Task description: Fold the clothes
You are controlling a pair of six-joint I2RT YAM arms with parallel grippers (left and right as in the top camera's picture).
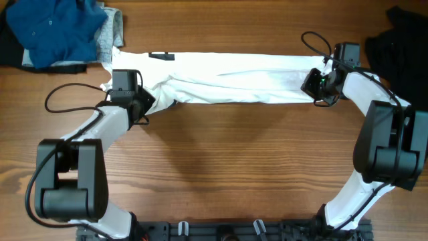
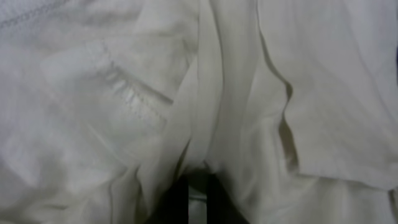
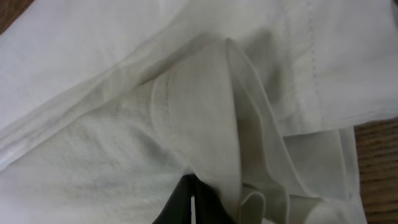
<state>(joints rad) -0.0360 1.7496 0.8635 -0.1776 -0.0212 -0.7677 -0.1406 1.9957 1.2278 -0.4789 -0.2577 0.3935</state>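
Observation:
The white T-shirt lies stretched in a long band across the far part of the table, a small black mark on its upper left edge. My left gripper is shut on the shirt's left end; white folds and a stitched hem fill the left wrist view, with the dark fingers pinching cloth. My right gripper is shut on the shirt's right end; the right wrist view shows layered white fabric pinched between the fingers.
A blue garment lies on grey cloth and black cloth at the far left corner. A black garment lies at the far right. Bare wood table spreads in front of the shirt. A cable loops beside the left arm.

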